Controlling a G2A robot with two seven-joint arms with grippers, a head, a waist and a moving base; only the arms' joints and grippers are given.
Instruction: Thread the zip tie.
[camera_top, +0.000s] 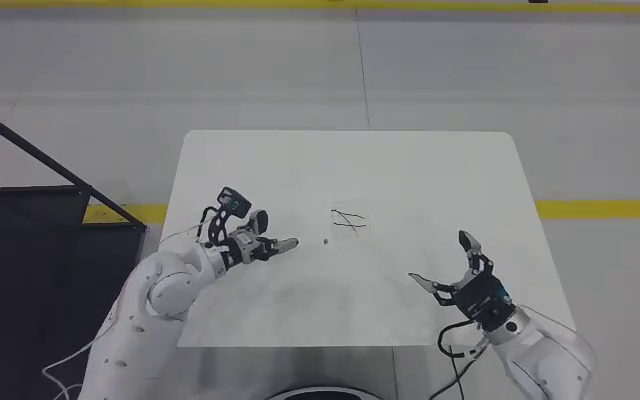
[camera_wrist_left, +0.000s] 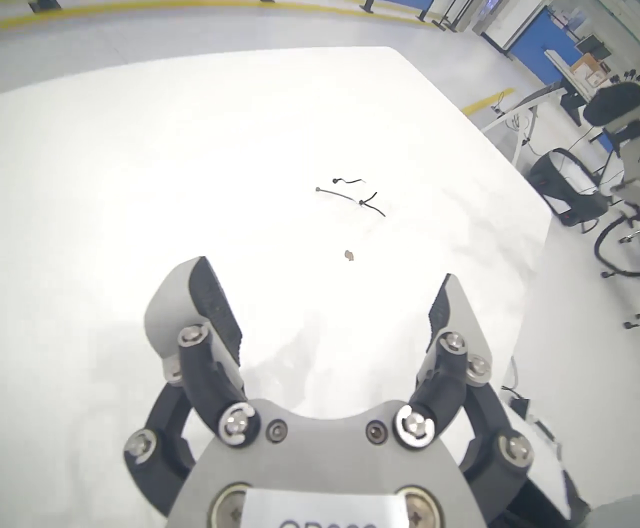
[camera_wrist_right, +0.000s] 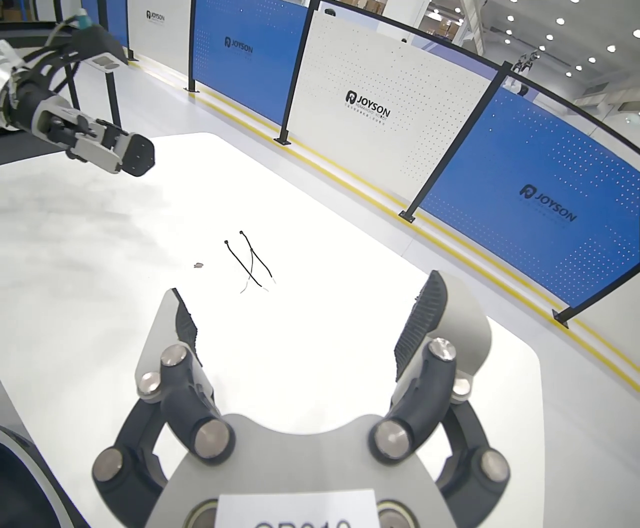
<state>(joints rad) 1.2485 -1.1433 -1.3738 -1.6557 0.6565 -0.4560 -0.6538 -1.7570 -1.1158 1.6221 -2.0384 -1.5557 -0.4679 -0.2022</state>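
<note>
Roughly at the middle of a white table (camera_top: 300, 170), slightly nearer its far edge, lies a small bunch of zip ties (camera_top: 347, 221). They are thin, mostly black strands lying flat on the table top and loosely crossed over one another. In the right wrist view the zip ties (camera_wrist_right: 250, 262) show small square heads at their ends, and one paler strand lies among the dark ones. How many there are cannot be told for certain. In the left wrist view the zip ties (camera_wrist_left: 352, 197) lie on the bare table (camera_wrist_left: 150, 150) well beyond that arm's fingertips.

A tiny brown speck (camera_top: 327, 241) sits on the table close to its middle, a little nearer the near edge and the left side than the ties. The speck (camera_wrist_left: 348, 255) also shows in the left wrist view, and again in the right wrist view (camera_wrist_right: 198, 265).

The left gripper (camera_top: 275, 232) hangs over the left part of the table, about midway between the far and near edges. Its jaws are spread wide and nothing is between them, as the left gripper (camera_wrist_left: 324, 270) shows in its own wrist view.

The right gripper (camera_top: 440, 258) hangs over the right part of the table, close to the near edge. Its jaws are likewise spread wide and hold nothing, with the right gripper (camera_wrist_right: 304, 285) showing only bare table (camera_wrist_right: 325, 240) between its ribbed black pads.
</note>
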